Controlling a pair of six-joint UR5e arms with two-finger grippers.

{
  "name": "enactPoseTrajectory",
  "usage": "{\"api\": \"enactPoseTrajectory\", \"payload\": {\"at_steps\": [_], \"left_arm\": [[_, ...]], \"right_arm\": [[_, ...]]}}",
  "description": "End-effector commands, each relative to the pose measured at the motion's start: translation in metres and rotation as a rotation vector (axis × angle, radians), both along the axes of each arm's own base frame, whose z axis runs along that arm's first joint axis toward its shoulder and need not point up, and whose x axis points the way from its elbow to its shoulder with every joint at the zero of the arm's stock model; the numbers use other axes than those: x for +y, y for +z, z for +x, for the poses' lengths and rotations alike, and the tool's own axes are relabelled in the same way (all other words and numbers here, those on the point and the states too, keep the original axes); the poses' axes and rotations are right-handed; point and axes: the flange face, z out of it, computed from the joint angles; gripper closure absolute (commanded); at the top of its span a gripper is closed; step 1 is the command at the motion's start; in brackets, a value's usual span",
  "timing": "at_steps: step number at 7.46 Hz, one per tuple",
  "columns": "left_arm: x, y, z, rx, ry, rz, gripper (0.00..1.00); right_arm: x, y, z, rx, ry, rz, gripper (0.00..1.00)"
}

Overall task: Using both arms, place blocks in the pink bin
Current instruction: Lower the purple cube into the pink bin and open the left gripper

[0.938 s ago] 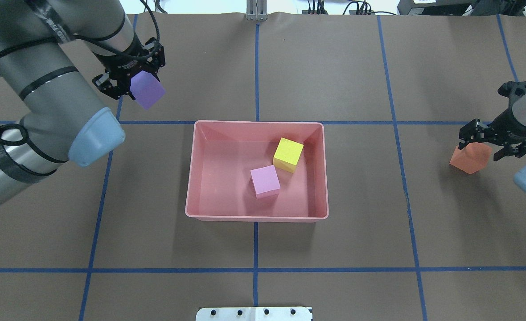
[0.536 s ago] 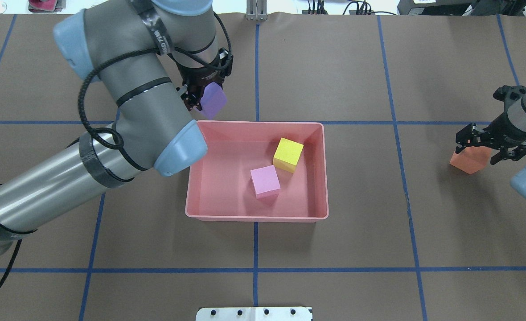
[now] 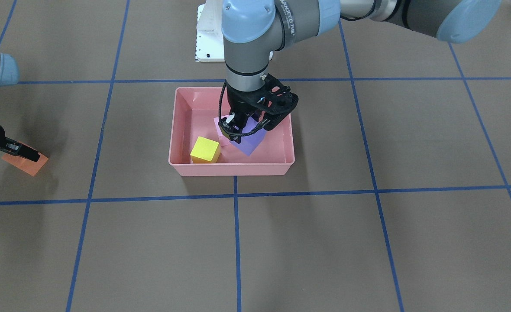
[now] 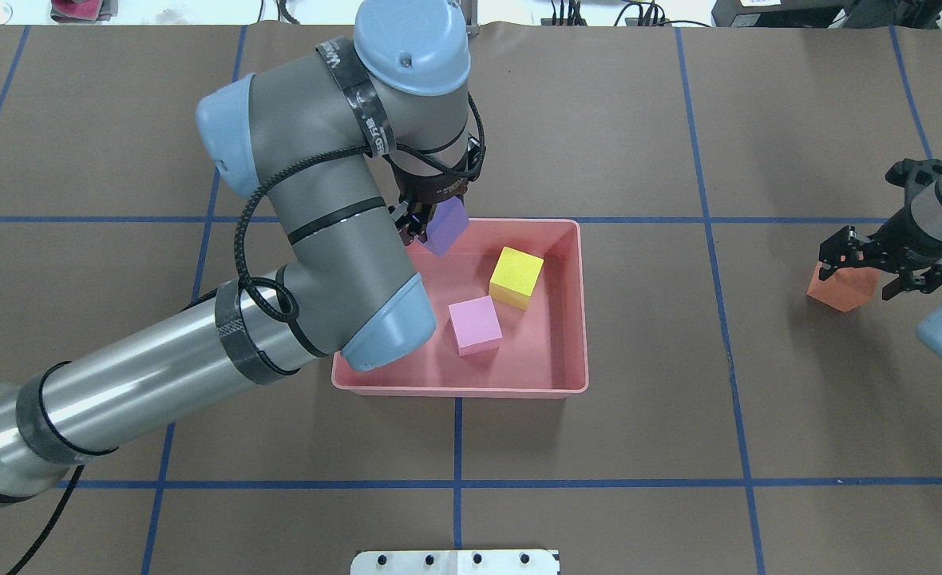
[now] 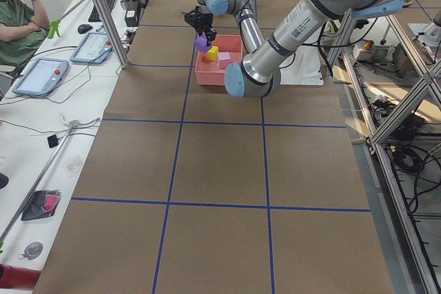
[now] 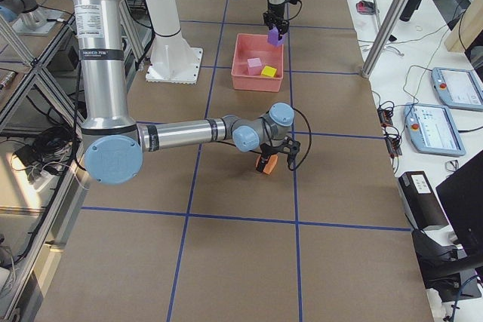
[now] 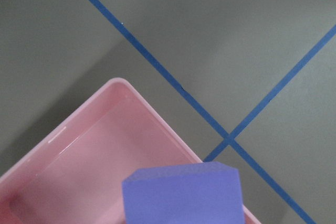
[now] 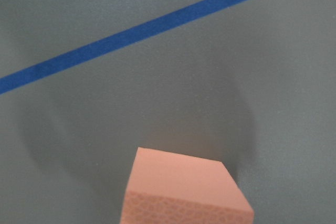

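Over bin [image 4: 583,319] rim | left jaws clamp purple cube [image 4: 447,226] (right jaws open above orange cube [image 4: 838,291])

Glossy, smooth moulded plastic: pink bin [image 4: 460,390], light streaks on inner walls. Matt foam, fine-grained, no shine: purple block [image 7: 184,195], yellow block [image 4: 516,273], pink block [image 4: 474,321]. Matt foam with honeycomb-like pores on side face: orange block [image 8: 184,187]. Matt brown paper: tabletop [image 4: 599,120]; smooth blue tape lines [image 4: 708,239]. Brushed silver metal tube, satin grey housings: left arm [image 4: 144,383]; smooth light-blue plastic joint caps [image 4: 412,36].
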Motion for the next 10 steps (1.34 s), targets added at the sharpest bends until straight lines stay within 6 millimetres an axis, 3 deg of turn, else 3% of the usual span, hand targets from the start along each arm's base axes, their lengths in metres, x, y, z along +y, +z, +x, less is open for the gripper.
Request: {"api": "enactPoseTrajectory", "payload": {"at_steps": [1, 2, 3, 4, 5, 6, 7, 8, 9, 10], "left_arm": [[0.010, -0.002, 0.008, -0.003, -0.001, 0.019, 0.00], [0.012, -0.006, 0.006, 0.002, -0.001, 0.022, 0.00], [0.014, -0.009, 0.003, 0.009, -0.001, 0.027, 0.00], [0.014, -0.010, 0.003, 0.010, -0.001, 0.027, 0.00], [0.016, -0.013, -0.001, 0.017, -0.003, 0.032, 0.00], [0.020, -0.025, -0.016, 0.044, -0.009, 0.049, 0.00], [0.024, -0.033, -0.042, 0.034, -0.018, 0.048, 0.00], [0.023, -0.040, -0.072, 0.033, -0.029, 0.071, 0.00], [0.033, -0.016, -0.096, -0.035, 0.069, 0.145, 0.00], [0.032, 0.021, -0.141, -0.085, 0.125, 0.217, 0.00]], "right_arm": [[0.000, 0.002, 0.000, 0.012, 0.003, 0.004, 0.04], [0.000, 0.002, 0.000, 0.013, 0.003, 0.003, 0.11], [0.000, 0.003, 0.000, 0.015, 0.007, -0.001, 0.33], [0.000, 0.003, 0.001, 0.021, 0.020, -0.007, 0.87], [-0.001, 0.000, -0.002, 0.027, 0.020, 0.002, 1.00], [-0.004, -0.013, -0.001, 0.014, 0.023, 0.023, 1.00], [-0.005, -0.042, 0.003, 0.012, 0.029, 0.016, 1.00], [-0.010, -0.092, 0.010, 0.017, 0.040, 0.010, 1.00], [-0.019, -0.153, 0.011, 0.022, 0.044, 0.011, 1.00], [-0.033, -0.215, 0.001, 0.023, 0.040, 0.018, 1.00]]}}
